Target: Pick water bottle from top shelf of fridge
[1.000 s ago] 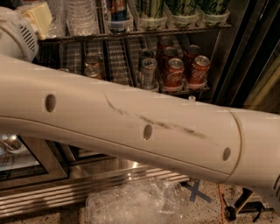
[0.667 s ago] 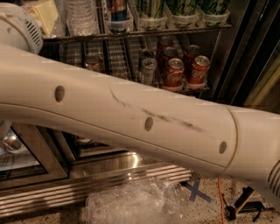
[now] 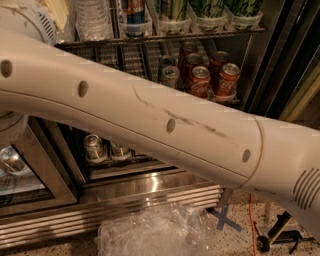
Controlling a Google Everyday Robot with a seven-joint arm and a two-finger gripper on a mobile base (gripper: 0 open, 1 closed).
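Cream-white plastic robot arm (image 3: 150, 115), scuffed with dark streaks, stretched diagonally across the whole view from upper left to lower right, hiding much of the fridge (image 3: 130, 187) behind it. Gripper out of view, somewhere beyond the frame edge; partly open; holding something or not, impossible to tell. Water bottle (image 3: 92, 17), clear and ribbed, standing on the top shelf (image 3: 200, 36) near the upper left, only its lower body visible, just above the arm. To its right on the same rack, a blue-and-red can (image 3: 134, 11) and green-labelled tubs (image 3: 210, 10). One rack down, red soda cans (image 3: 210, 75). Below the arm, more cans (image 3: 95, 147), steel base grille (image 3: 75, 222), crumpled clear plastic (image 3: 155, 232) on speckled floor (image 3: 240, 245), blue tape cross (image 3: 225, 219).
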